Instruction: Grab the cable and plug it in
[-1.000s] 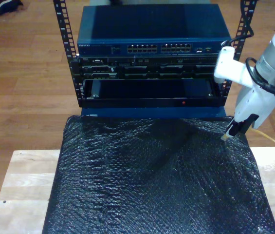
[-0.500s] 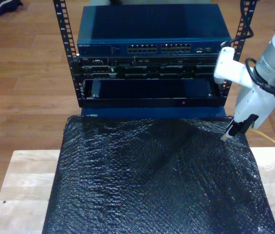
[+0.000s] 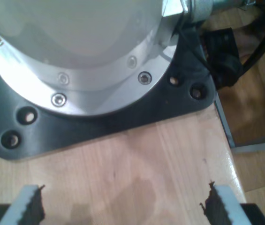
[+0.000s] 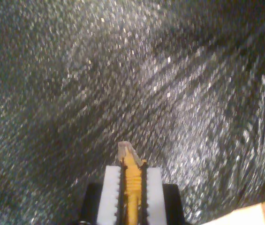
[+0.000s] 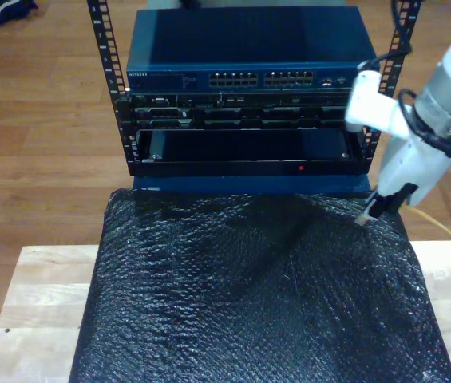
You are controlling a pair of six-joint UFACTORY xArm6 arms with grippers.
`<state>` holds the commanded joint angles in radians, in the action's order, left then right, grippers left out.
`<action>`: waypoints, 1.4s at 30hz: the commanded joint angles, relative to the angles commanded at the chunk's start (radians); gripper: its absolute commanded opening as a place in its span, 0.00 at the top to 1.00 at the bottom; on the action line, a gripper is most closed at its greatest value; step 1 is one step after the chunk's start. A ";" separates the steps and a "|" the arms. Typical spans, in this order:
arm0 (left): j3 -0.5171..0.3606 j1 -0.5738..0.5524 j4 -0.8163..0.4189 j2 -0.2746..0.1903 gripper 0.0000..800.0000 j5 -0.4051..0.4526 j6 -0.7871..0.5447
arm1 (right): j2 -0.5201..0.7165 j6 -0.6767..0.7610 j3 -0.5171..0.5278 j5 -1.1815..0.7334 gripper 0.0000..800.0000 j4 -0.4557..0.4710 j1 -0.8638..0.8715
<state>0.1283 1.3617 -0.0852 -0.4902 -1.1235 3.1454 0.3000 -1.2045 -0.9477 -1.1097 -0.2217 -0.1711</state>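
Wooden desk (image 5: pixel 41 303) covered mid-way by a black bubble-wrap mat (image 5: pixel 257 295). Beyond the desk's far edge, a rack (image 5: pixel 245 88) with a blue network switch (image 5: pixel 245 48) on top, ports facing the desk. Over the mat's far corner at the exterior view's right, my second gripper (image 4: pixel 131 185), clamped on the cable (image 4: pixel 131 187) just behind the clear plug (image 4: pixel 126 150); yellow length trailing off past the desk's edge on that side. My first gripper (image 3: pixel 123 208) spread wide above bare wood beside an arm base (image 3: pixel 76 56).

Blue network switch (image 5: pixel 249 48) atop black rack (image 5: pixel 245 120), black bubble-wrap sheet (image 5: pixel 257 295) over wooden table (image 5: pixel 41 311), wood floor (image 5: pixel 41 120)
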 joint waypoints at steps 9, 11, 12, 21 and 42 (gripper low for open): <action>0.000 0.000 0.000 0.000 0.00 0.002 0.000 | -0.002 -0.002 0.002 0.135 1.00 0.003 -0.017; 0.000 0.000 0.000 0.000 0.00 0.002 0.000 | -0.002 -0.006 0.003 0.184 1.00 0.006 -0.017; 0.000 0.000 0.000 0.000 0.00 0.002 0.000 | -0.002 -0.008 0.002 0.201 1.00 0.008 -0.015; 0.000 0.000 0.000 0.000 0.00 0.002 0.000 | -0.018 -0.032 0.014 0.384 1.00 0.140 -0.044; 0.000 0.000 0.000 0.000 0.00 0.002 0.000 | -0.144 -0.034 0.026 0.750 1.00 0.331 -0.060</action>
<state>0.1283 1.3617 -0.0852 -0.4902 -1.1220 3.1454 0.1557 -1.2382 -0.9216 -0.3594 0.1097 -0.2309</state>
